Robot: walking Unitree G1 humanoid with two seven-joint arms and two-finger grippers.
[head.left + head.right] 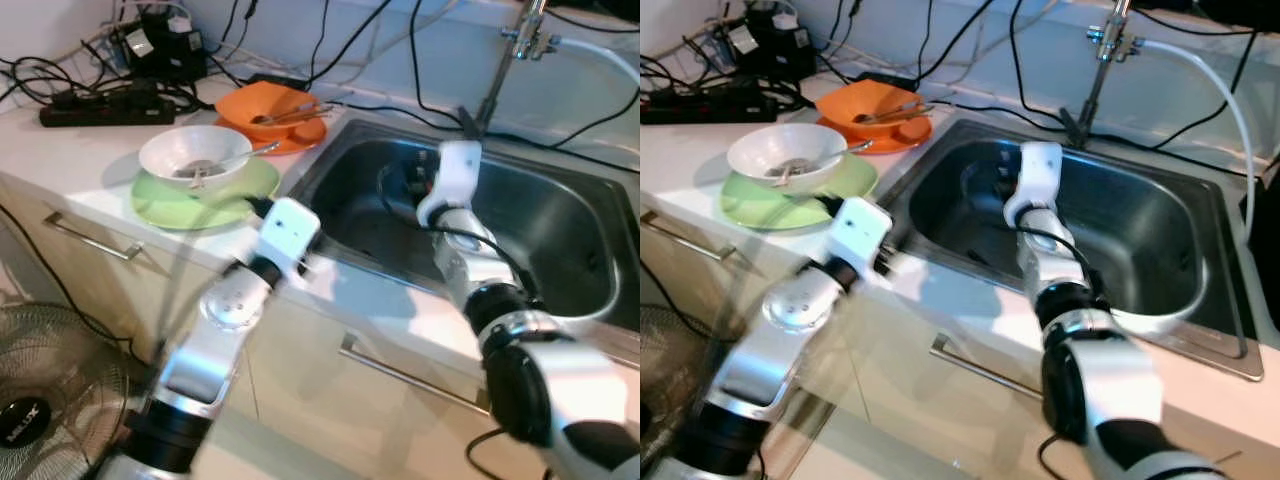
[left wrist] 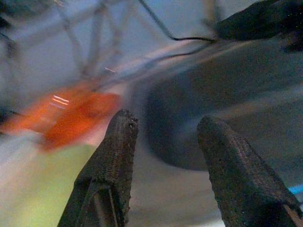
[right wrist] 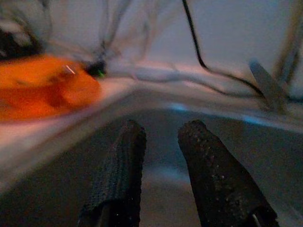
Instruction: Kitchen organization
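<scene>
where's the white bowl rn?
The white bowl sits on the green plate on the counter, left of the sink, just in front of the orange dish.

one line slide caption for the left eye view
Right gripper hovers over the steel sink; left gripper nears stacked dishes.

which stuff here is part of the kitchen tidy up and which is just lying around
Job in hand:
white bowl with a spoon, on the green plate
orange bowl on its orange plate
sink
left hand, open
right hand, open, over the sink

Lying about:
power strip
cables
fan
</scene>
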